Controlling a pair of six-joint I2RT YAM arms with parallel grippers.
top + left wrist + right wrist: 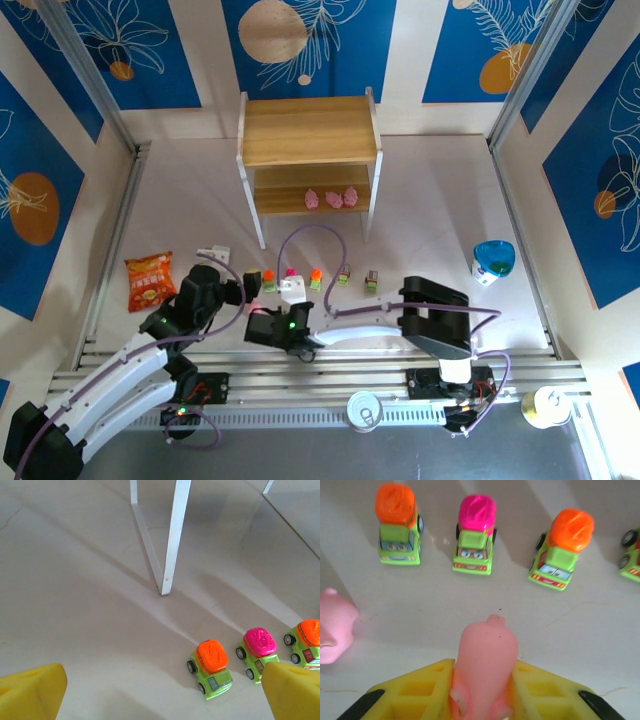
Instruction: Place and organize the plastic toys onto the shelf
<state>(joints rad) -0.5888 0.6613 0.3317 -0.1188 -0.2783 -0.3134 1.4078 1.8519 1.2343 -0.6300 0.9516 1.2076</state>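
On the pale table [190,200], right gripper [485,682] pinches a light, likely slippery pink figure [487,655] across its body; left gripper [160,695] gapes empty.

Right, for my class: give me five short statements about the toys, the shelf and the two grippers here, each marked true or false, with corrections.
1. Three pink figures sit on the lower board of the shelf. True.
2. A green car stands on the shelf's top board. False: the green cars stand in a row on the table.
3. The right gripper has a pink figure between its fingers. True.
4. The left gripper holds a car. False: it is open, with nothing between its fingers.
5. The snack bag lies on the shelf. False: it lies on the table, left of the cars.
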